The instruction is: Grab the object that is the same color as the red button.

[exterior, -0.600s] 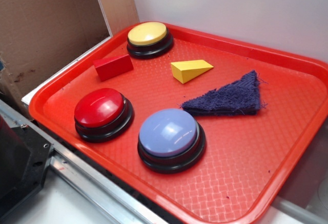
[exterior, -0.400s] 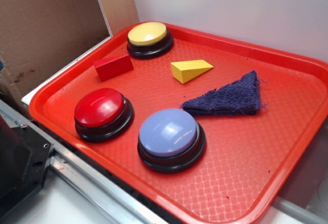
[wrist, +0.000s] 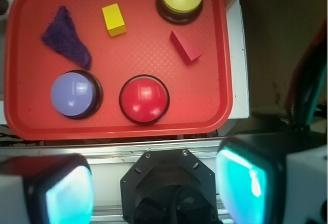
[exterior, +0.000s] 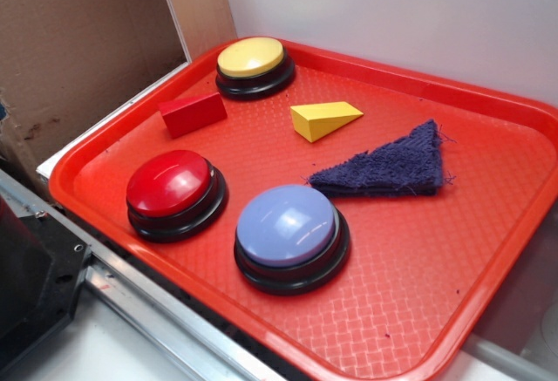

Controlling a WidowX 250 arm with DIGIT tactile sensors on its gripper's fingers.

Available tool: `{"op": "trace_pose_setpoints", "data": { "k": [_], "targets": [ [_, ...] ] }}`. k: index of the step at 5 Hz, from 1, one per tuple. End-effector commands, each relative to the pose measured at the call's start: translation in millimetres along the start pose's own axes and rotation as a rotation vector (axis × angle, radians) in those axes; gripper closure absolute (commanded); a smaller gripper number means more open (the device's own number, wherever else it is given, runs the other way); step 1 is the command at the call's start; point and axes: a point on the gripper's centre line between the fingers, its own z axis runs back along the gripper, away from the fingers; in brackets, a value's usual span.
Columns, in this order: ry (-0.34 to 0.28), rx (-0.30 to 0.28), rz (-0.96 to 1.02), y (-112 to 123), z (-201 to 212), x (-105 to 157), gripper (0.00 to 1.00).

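Gripper [wrist: 154,188] high above robot base, jaws spread wide, holding nothing: you have whole job ahead. Red block [exterior: 193,114] lies untouched on red tray [exterior: 488,250], far-left part in exterior view, between red button [exterior: 170,186] and yellow button [exterior: 252,59], apart from both. Moving right: blue button [exterior: 288,227], yellow wedge [exterior: 323,119], purple cloth [exterior: 388,167]. Cardboard panel [exterior: 78,41] stands left; pale wall [exterior: 392,15] behind tray.

Small red block [exterior: 193,113] lying flat on tray, apart from glossy red button [exterior: 170,185], untouched
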Motion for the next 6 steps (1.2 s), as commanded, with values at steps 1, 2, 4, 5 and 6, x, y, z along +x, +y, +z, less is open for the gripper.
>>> {"op": "trace_pose_setpoints", "data": {
  "k": [1,2,4,5,6],
  "targets": [
    [-0.046,0.017,0.088,18,5,45,0.0],
    [-0.052,0.021,-0.006,31,-3,80,0.0],
    [-0.033,0.022,-0.222,77,-19,123,0.0],
    [0.052,-0.009,-0.364,96,-46,110,0.0],
    [0.117,0.046,-0.405,98,-80,113,0.0]
  ]
}}
